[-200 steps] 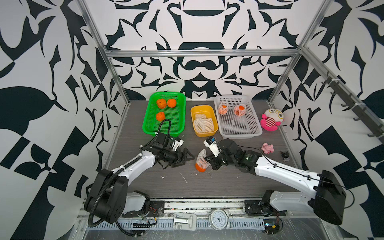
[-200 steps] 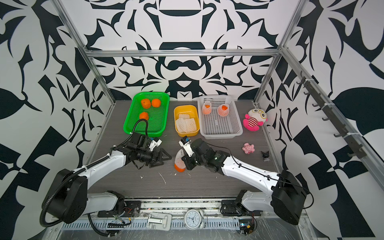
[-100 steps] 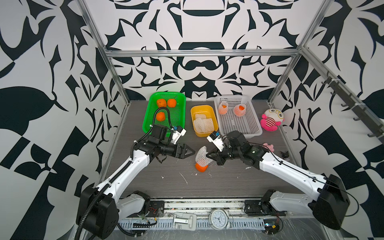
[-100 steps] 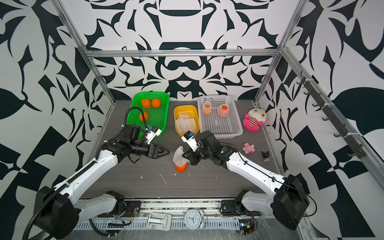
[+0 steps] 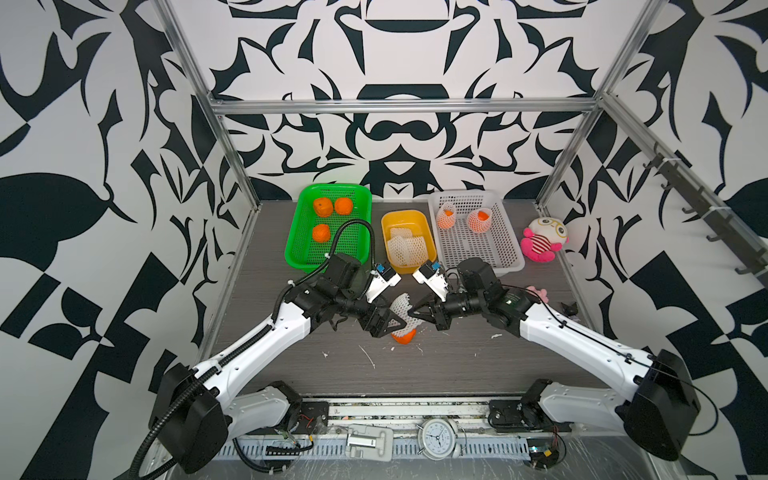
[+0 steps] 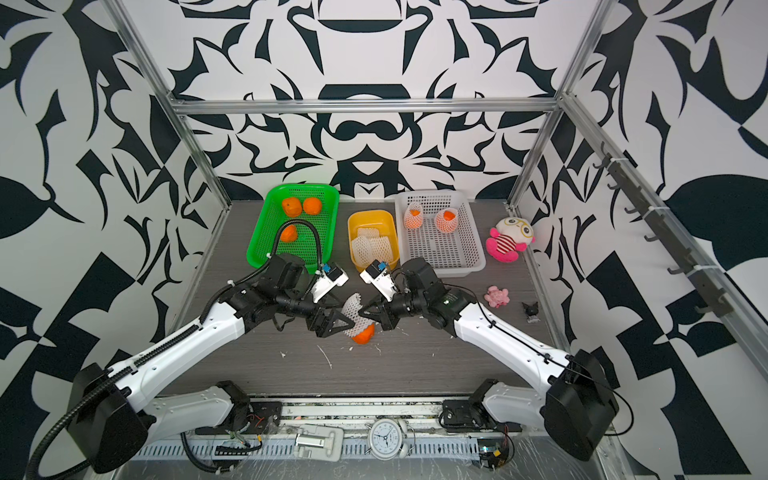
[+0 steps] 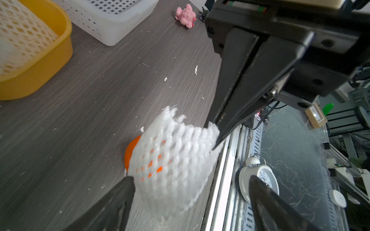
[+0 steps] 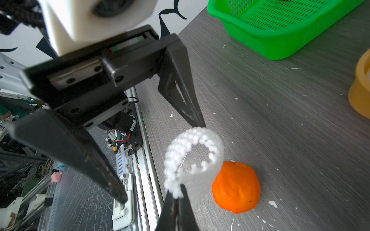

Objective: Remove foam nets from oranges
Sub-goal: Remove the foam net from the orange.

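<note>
An empty foam net (image 5: 401, 309) hangs above mid-table with a bare orange (image 5: 404, 337) on the table below it; both show in both top views. My right gripper (image 8: 178, 189) is shut on the net's upper rim (image 8: 192, 152), and the orange (image 8: 236, 188) lies beside it on the table. From the other side my left gripper (image 7: 190, 178) is open, its fingers (image 7: 120, 198) straddling the net (image 7: 176, 160) without pinching it. Three bare oranges (image 5: 323, 206) sit in the green basket (image 5: 299, 253). Two netted oranges (image 5: 446, 214) rest in the white basket (image 5: 498, 257). Empty nets (image 5: 405, 247) fill the yellow bin (image 5: 430, 232).
A pink and white plush toy (image 5: 542, 241) sits at the back right. A small pink toy (image 5: 538, 293) and a small black object (image 5: 567, 308) lie right of my right arm. White foam crumbs (image 5: 368, 357) dot the table front. An alarm clock (image 5: 436, 438) stands beyond the front rail.
My left arm has lifted and swung right, bringing its open gripper up around the net. My right gripper has kept its pinch on the net's rim.
</note>
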You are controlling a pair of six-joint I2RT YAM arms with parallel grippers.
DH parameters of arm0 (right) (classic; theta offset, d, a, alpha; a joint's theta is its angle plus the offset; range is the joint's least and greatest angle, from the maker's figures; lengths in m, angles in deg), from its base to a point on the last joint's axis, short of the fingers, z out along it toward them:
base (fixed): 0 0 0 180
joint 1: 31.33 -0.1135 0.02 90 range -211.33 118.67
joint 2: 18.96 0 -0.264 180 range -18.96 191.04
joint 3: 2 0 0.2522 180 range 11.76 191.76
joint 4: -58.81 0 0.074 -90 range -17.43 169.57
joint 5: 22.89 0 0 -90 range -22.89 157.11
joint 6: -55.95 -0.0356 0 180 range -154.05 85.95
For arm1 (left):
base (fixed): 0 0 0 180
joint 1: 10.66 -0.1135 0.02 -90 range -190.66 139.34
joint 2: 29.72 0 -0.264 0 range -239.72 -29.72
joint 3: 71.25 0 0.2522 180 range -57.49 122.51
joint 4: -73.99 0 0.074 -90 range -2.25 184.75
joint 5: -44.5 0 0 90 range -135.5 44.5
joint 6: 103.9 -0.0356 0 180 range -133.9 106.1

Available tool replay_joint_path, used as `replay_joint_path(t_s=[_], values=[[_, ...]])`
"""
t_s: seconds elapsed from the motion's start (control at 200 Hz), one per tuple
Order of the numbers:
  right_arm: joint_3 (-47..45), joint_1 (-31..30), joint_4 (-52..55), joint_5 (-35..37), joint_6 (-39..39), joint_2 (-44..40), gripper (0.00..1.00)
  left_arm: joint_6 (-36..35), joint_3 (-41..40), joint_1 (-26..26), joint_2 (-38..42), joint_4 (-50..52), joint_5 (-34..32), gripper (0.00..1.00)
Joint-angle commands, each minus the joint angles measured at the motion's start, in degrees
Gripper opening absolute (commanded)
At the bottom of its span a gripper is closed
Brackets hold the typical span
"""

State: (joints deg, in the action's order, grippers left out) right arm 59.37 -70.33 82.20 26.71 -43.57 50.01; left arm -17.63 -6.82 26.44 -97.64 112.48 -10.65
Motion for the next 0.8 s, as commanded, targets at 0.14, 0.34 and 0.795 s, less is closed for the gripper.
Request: replay_joint_path(t_s=[0.14,0.34,0.795], values=[[0.42,0.68,-3.19,-3.00,-0.66,-0.20,0.00,-1.93,1.44,2.47,-2.15,-1.35,-2.19,0.89],[0.98,1.45,-3.17,-3.02,-0.74,0.11,0.00,-1.46,1.02,3.40,-2.51,0.05,-2.14,0.75],[2.83,1.74,-4.55,-2.68,-1.81,2.92,0.00,1.97,0.14,3.33,-2.23,1.43,-1.02,0.48]])
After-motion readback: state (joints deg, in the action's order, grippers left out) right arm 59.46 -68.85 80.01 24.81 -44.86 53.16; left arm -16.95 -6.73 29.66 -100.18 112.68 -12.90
